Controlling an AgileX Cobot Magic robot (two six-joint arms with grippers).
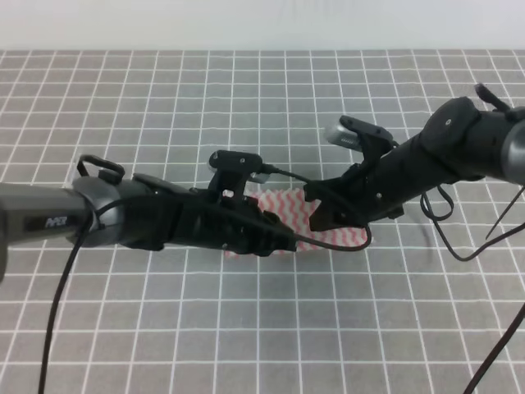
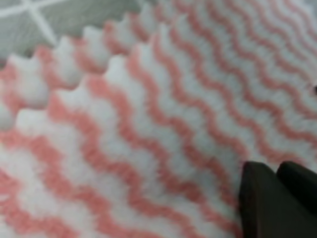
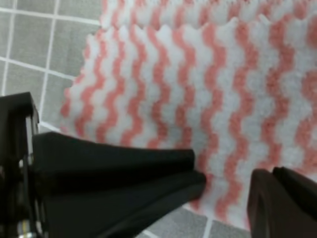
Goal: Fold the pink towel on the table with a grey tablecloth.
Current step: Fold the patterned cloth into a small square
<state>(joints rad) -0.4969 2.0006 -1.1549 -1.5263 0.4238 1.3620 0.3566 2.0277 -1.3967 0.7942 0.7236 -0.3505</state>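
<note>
Pink towel (image 1: 287,215): thin cloth with pink-red and white wavy zigzag stripes and scalloped edges, lying near the middle of the table, mostly hidden under the two arms in the high view.
Support: flat table with a grey tablecloth (image 1: 164,328) ruled in thin white grid lines; the towel rests directly on it.
Layers: both wrist views show one scalloped edge lying a little inside another, so the cloth appears doubled over, the two edges close but not flush.
Surface: soft, fuzzy nap; no strong creases visible, only a gentle rise along the upper layer's edge.
Left gripper (image 1: 275,244): black, low over the towel's near-left part. Only two dark finger tips (image 2: 270,198) show at the corner of its wrist view, close together over the cloth; whether they pinch any cloth cannot be told.
Right gripper (image 1: 324,215): black, low at the towel's right side. Its finger tips are close together over the striped cloth; whether they clamp any cannot be told.
Reason for placement (judgement): both arms meet over the towel so each can work one side of the fold and keep the edges aligned.
Stage (judgement): a fold appears laid already.
</note>
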